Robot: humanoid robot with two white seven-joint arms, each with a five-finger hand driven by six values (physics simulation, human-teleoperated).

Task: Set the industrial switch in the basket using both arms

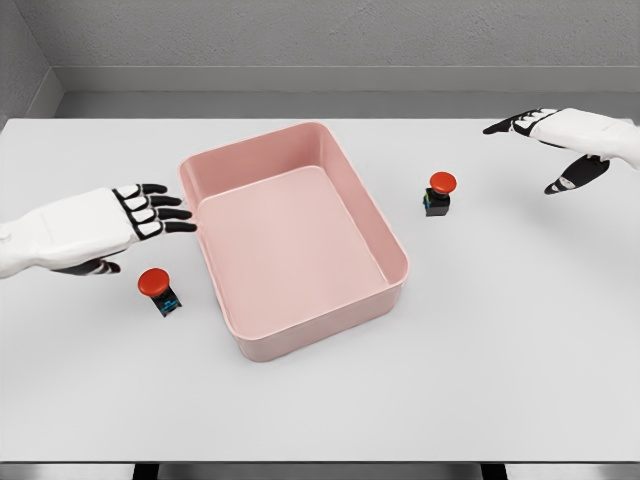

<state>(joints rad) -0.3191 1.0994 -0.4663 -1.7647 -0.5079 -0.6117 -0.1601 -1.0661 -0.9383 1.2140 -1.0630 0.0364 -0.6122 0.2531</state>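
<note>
Nearest the camera: bare white table (480, 400), nothing on it in front of the basket.

Left switch (160, 290) – red mushroom button on a small dark body – stands on the table just beside the basket's near-left corner, apart from the wall. It looks slightly tilted, hard to be sure.

Left hand (100, 228) hovers above and a bit behind that switch, fingers (160, 212) extended toward the basket's left wall, released, holding nothing. Fingertips sit near the rim; contact can't be judged from this angle.

Pink basket (395, 262) sits mid-table, rotated a little, empty inside.

Right switch (438, 194) stands upright on the table right of the basket, near its far-right side but clear of it.

Right hand (570, 140) is further back and well off to the right, fingers spread and relaxed, thumb hanging down, nothing in it. Well apart from its switch.

Judgement: this is the approach step – neither switch is grasped, none is in the basket, so the task is at the start.

Next move, as I read it: left hand needs to come down and toward the camera to get over its switch, then close around the body under the red cap. Right hand has a longer reach, inward and down. Small top-heavy parts – a sideways nudge could tip one or push it against the basket wall.
</note>
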